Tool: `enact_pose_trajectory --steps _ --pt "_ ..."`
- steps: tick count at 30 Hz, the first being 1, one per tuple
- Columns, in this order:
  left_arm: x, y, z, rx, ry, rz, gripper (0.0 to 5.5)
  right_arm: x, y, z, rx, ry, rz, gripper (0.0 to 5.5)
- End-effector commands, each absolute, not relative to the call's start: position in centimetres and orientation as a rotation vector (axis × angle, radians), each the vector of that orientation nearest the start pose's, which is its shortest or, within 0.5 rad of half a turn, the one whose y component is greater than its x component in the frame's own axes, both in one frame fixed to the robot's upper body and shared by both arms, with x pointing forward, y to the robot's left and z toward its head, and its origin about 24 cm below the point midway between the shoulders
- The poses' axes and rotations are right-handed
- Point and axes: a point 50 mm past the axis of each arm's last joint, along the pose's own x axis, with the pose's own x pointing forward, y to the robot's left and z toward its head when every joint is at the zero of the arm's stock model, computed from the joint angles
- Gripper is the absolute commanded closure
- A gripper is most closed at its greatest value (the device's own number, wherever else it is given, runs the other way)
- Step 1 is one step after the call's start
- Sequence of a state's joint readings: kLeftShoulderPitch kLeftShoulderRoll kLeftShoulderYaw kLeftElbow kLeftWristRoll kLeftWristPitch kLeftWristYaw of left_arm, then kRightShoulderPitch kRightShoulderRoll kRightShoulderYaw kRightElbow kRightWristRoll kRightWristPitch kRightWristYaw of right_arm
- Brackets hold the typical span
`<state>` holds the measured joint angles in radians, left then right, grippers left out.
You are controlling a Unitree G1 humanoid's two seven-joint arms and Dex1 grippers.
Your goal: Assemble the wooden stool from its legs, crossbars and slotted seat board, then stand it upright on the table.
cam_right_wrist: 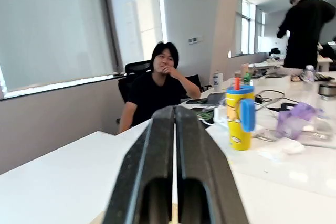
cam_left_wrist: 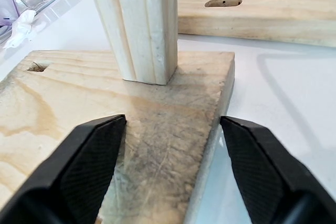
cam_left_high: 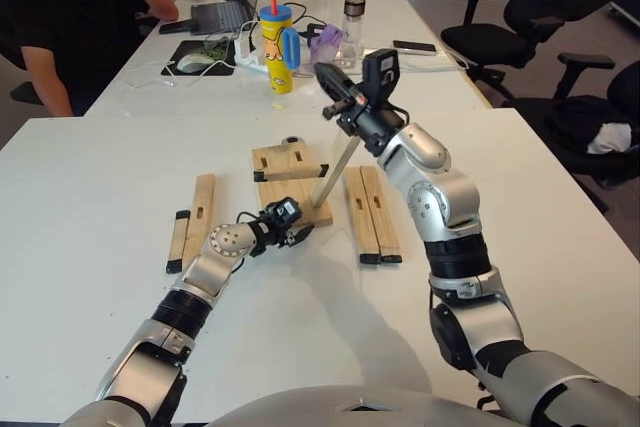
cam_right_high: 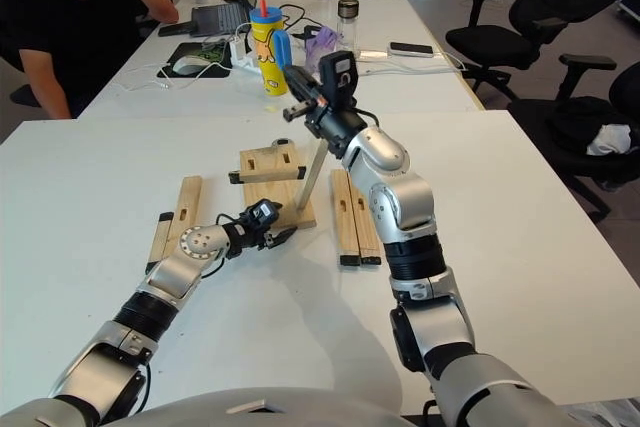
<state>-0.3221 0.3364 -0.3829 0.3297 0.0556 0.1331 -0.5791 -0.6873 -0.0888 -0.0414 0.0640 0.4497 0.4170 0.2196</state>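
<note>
The slotted seat board lies flat at mid-table, with a dark-ended crossbar resting across its far part. A light wooden leg stands tilted with its foot on the board, seen close as the leg in the left wrist view. My right gripper is raised above the board, shut and empty. My left gripper sits low at the board's near corner, open, its fingertips straddling that corner.
Two slotted legs lie side by side right of the board. Left of it lie another slotted piece and a dark-tipped bar. A yellow cup and desk clutter stand on the far table, with office chairs to the right.
</note>
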Motion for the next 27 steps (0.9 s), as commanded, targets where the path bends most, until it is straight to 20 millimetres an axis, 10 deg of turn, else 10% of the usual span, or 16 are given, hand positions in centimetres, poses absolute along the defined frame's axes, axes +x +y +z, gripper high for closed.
enact_pose_trajectory --steps 1,8,22,27 --pt "23.1 15.3 -5.8 0.457 0.765 -0.852 2.16 35.7 -16.0 21.8 0.278 -0.160 0.270 5.48" --pt "23.0 15.1 -5.4 0.453 0.732 -0.885 2.16 30.5 -16.6 9.0 0.095 0.349 0.248 5.10" --pt "22.8 15.1 -5.3 0.433 0.730 -0.866 2.16 25.8 -11.5 6.3 0.066 0.618 0.355 2.84" --pt "22.9 14.6 -5.2 0.434 0.723 -0.878 2.16 25.4 -11.0 5.3 0.055 0.683 0.359 2.84"
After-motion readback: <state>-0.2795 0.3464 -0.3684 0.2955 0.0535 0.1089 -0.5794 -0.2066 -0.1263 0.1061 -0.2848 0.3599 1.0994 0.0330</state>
